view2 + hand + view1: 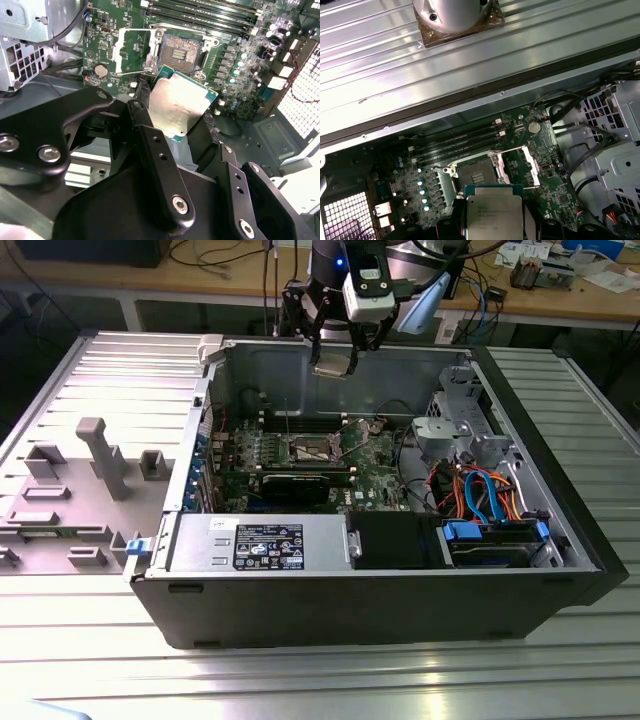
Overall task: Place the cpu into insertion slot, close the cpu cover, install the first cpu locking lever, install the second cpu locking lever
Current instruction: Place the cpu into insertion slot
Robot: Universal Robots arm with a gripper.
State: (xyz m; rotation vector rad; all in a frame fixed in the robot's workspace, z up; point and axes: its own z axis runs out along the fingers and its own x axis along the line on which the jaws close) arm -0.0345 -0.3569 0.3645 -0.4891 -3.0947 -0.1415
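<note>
One cpu [182,106] clamped in gripper [174,114] above computer case [380,605]; inside, one insertion slot [181,51], empty; one cpu cover [119,52], open.

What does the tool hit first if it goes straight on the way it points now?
The tool, shut on the cpu, points at the motherboard. The cpu would probably meet the open insertion slot or its rim first. The cpu cover is flipped aside. Depth is unclear.

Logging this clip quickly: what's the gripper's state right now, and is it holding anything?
The gripper: shut on the cpu, which is held above the open insertion slot, not yet in it.
</note>
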